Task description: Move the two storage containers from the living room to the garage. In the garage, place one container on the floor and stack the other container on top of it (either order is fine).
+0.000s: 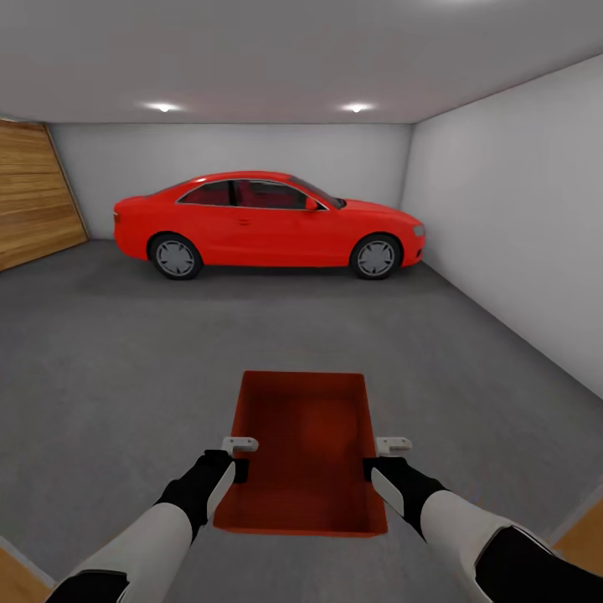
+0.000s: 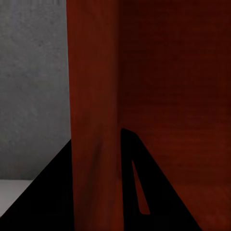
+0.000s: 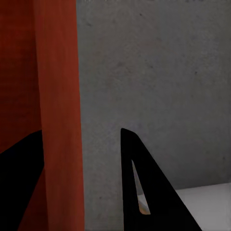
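1. At the bottom of the head view, your left gripper (image 1: 237, 466) and right gripper (image 1: 374, 466) each straddle a long side wall of one storage container (image 1: 306, 444). In both wrist views one finger sits inside the bin and one outside, but only the left gripper has the wall pinched between them.
2. That orange-red bin sits low in the centre of the frame, open side up and empty. Whether it rests on the floor (image 1: 126, 352) or hangs just above it, I cannot tell.
3. You are already inside the garage: dark grey concrete spreads across the middle of the frame, so the carry of this bin looks nearly done.
4. Farther back, a red car (image 1: 268, 224) stands before the rear wall, with a wood-panelled door (image 1: 33, 193) at the upper left.
5. Judged from here, setting this bin down, fetching the second and stacking it all remain.
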You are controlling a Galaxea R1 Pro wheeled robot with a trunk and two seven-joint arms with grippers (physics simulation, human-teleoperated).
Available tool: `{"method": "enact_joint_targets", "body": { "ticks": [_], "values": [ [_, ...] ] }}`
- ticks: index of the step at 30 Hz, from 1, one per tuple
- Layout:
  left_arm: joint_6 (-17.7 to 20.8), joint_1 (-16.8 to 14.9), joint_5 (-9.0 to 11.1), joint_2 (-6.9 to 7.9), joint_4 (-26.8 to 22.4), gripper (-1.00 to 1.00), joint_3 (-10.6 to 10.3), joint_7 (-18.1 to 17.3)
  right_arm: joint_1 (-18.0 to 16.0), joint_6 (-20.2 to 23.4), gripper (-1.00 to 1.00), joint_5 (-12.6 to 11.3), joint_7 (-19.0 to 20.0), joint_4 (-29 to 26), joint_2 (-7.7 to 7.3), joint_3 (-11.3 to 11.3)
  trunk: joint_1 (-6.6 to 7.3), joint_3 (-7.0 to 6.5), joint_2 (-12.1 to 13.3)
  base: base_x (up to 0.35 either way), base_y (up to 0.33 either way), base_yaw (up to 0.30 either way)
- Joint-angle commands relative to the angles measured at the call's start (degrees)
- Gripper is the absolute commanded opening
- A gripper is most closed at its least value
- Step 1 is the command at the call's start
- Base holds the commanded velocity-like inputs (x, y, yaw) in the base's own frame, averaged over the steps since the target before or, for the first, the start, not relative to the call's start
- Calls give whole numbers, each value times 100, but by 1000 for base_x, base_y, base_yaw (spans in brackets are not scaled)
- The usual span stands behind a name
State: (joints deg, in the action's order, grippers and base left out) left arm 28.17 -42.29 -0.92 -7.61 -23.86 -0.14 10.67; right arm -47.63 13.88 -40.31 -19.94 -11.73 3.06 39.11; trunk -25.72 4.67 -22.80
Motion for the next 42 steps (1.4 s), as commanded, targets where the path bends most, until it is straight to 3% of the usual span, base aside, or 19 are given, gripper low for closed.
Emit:
{"method": "enact_joint_targets", "body": {
  "ticks": [1, 42],
  "values": [
    [42, 1, -14, -44, 4, -100, 44, 31, -9, 10, -100, 199, -28, -335, 3, -194, -7, 12, -12, 319, 0, 0],
    [39, 1, -14, -44, -6, -100, 41, 31, -9, 10, -100, 199, -28, -336, 4, -193, -7, 12, -12, 144, 13, 0]
  ]
}}
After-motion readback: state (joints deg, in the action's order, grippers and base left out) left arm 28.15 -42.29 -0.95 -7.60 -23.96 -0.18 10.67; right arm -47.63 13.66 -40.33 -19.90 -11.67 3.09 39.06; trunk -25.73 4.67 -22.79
